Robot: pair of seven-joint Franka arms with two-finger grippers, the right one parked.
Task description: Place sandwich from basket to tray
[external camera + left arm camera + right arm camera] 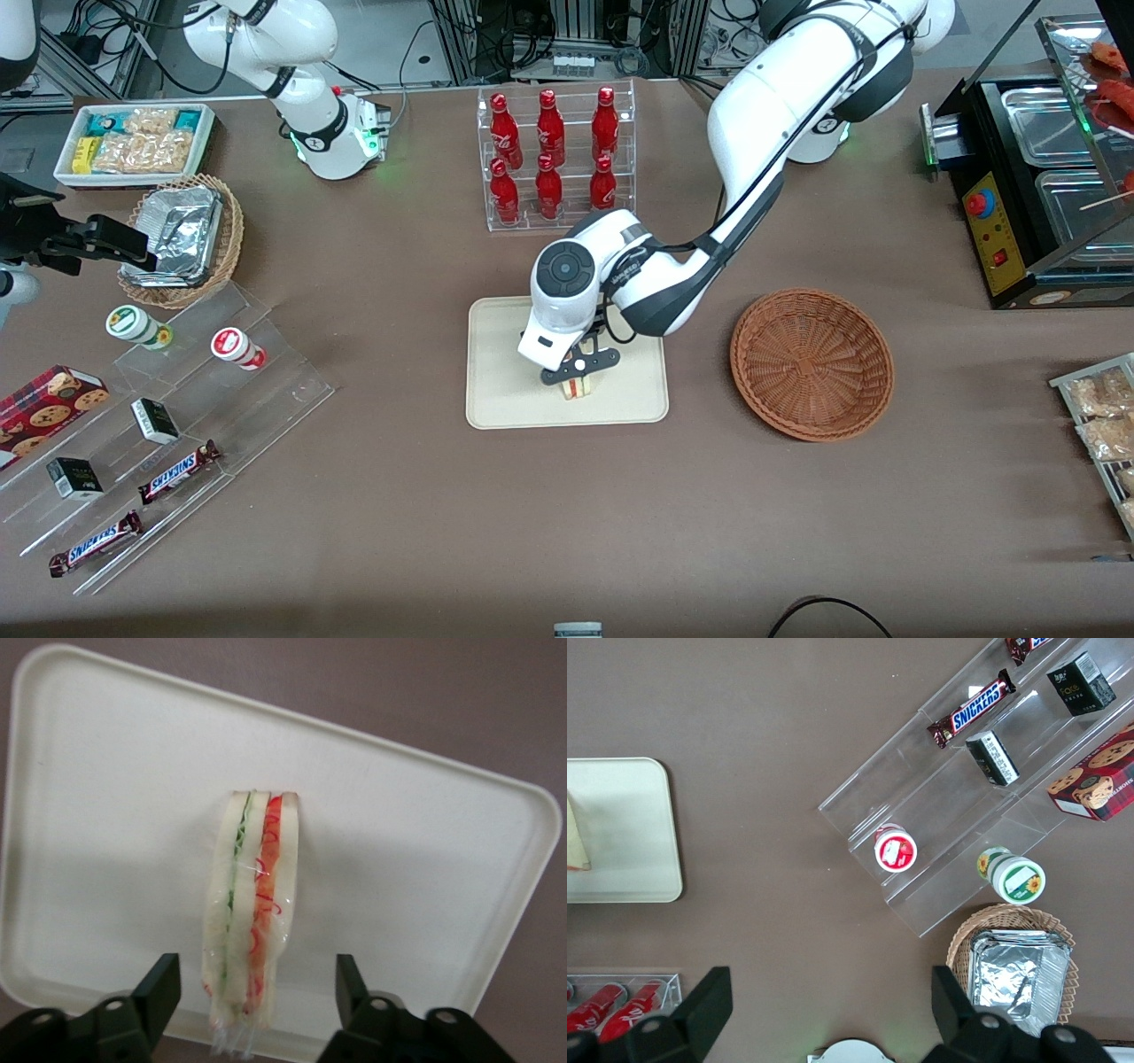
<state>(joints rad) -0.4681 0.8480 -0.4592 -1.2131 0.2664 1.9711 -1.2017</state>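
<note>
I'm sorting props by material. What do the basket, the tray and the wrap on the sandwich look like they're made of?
The basket looks like reddish-brown woven wicker, with ribbed weave visible. The tray seems smooth matte plastic, cream, with a moulded rim. The sandwich appears wrapped in clear film, judging by glints and crinkles. It stands on the tray with the open gripper above it.

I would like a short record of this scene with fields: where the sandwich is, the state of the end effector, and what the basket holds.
sandwich: small triangular wedge of pale bread with red and green filling, standing on its edge on the tray
tray: flat cream rectangular tray
end effector: left arm's end effector, open, above the tray, fingers apart above the sandwich, not touching it
basket: round reddish-brown wicker basket, nothing in it, beside the tray
</note>
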